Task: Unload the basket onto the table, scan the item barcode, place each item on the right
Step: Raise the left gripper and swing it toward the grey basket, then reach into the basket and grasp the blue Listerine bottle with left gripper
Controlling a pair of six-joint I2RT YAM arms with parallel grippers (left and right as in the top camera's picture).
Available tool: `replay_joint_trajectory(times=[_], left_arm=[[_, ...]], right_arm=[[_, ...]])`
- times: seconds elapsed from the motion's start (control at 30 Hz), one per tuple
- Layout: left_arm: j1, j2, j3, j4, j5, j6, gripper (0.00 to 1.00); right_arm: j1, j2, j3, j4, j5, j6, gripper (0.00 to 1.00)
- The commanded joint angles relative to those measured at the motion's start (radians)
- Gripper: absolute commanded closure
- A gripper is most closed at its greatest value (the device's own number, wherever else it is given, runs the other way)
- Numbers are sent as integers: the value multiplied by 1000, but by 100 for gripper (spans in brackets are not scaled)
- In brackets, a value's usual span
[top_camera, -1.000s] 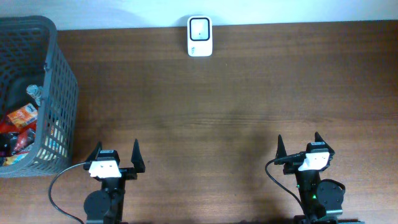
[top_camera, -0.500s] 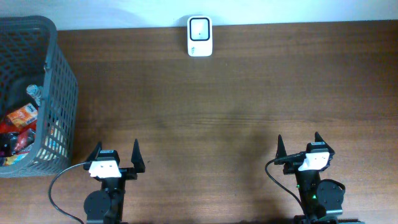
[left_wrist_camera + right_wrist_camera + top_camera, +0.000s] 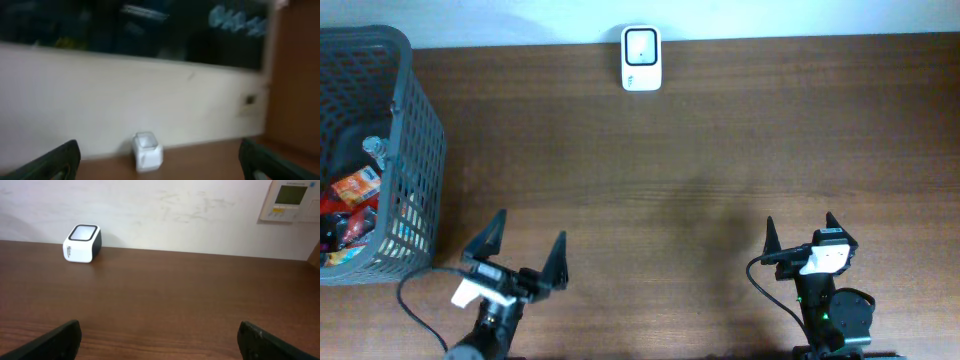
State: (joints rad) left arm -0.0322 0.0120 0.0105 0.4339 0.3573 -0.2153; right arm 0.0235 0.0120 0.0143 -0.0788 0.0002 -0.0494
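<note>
The white barcode scanner (image 3: pixel 641 58) stands at the table's far edge by the wall; it also shows in the blurred left wrist view (image 3: pixel 146 151) and at the left of the right wrist view (image 3: pixel 82 243). Packaged items, among them an orange packet (image 3: pixel 358 185), lie in the grey basket (image 3: pixel 423 140) at the left. My left gripper (image 3: pixel 528 232) is open and empty near the front edge, turned at an angle, to the right of the basket. The right gripper (image 3: pixel 800 225) is open and empty at the front right, pointing at the far wall. Nothing lies between either pair of fingers.
The wooden table (image 3: pixel 720 150) runs from the basket to the right edge. A pale wall stands behind the scanner, with a control panel (image 3: pixel 291 200) mounted on it at the upper right. A black cable (image 3: pixel 408 300) loops beside the left arm's base.
The left arm has started moving: its gripper has swung forward and to the right and now sits tilted. The right arm, scanner and basket have not moved.
</note>
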Motion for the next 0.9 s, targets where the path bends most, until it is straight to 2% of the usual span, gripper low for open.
replay_joint_trajectory(times=[0.0,0.07,0.17,0.23,0.3,0.4,0.5,0.63,0.73,0.8,0.87], left_arm=[[3,-5,2,145,156,-30,1],[3,-5,34,164,151,-34,1],[3,9,127,77,139,-11,1],[3,45,240,-98,81,0,1],[3,108,382,-335,18,40,1],[3,211,557,-565,24,100,1],[3,249,625,-610,48,97,1],[3,251,627,-532,99,101,1],[3,289,663,-520,62,101,1],[3,359,746,-588,6,101,1],[3,502,931,-786,-58,113,1]], right_arm=[[9,-6,-9,-3,9,1,2],[9,-6,-9,-3,9,1,2],[9,-6,-9,-3,9,1,2],[9,-6,-9,-3,9,1,2],[9,-6,-9,-3,9,1,2],[9,-6,-9,-3,9,1,2],[9,-6,-9,-3,9,1,2],[9,-6,-9,-3,9,1,2],[9,-6,-9,-3,9,1,2],[9,-6,-9,-3,9,1,2],[9,-6,-9,-3,9,1,2]])
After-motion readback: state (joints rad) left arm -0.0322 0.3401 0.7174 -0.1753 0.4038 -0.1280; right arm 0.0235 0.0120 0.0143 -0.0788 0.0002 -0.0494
